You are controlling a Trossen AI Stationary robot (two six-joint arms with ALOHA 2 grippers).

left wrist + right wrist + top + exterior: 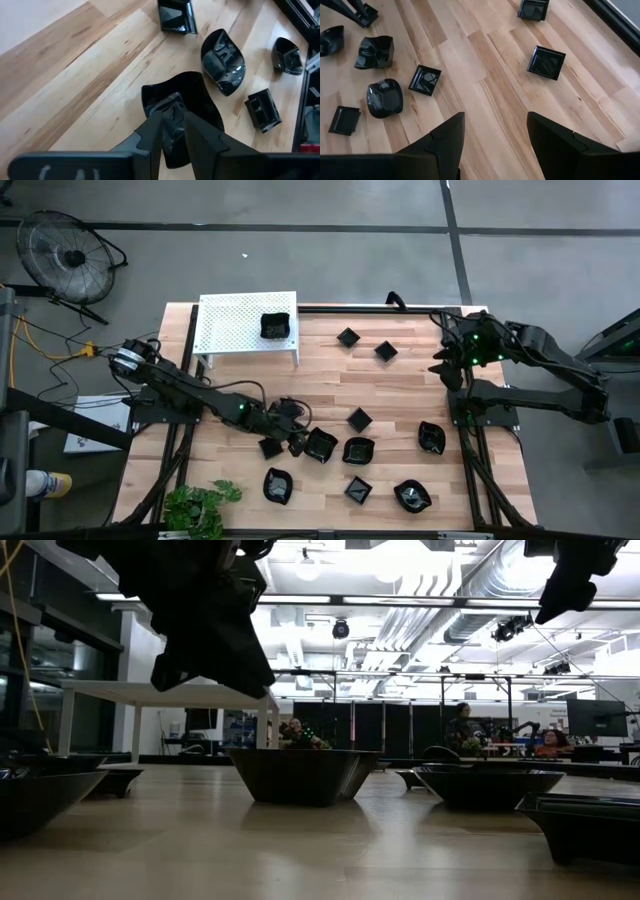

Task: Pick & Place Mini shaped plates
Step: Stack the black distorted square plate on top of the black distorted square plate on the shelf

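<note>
Plates: eleven black mini plates (359,450); ten on desk (400,390), one on white shelf (240,322).
Left end effector (300,442): clamped on wavy plate's (182,112) rim, lower centre.
Right end effector (447,366): wide, holding nothing, upper right.

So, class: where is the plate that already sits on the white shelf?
In the high view, one black plate rests at the white shelf's right end, by the table's far edge.

Glossy black mini shaped plates (359,450); white perforated shelf (235,323); pale wood table (400,390).

Shelf (247,326) at table (400,380) back-left w/ one plate (275,326) on it. Other plates scattered centre to front. Left pincer (300,442) front-centre, on wavy plate (320,445); right pincer (443,368) back-right.
</note>
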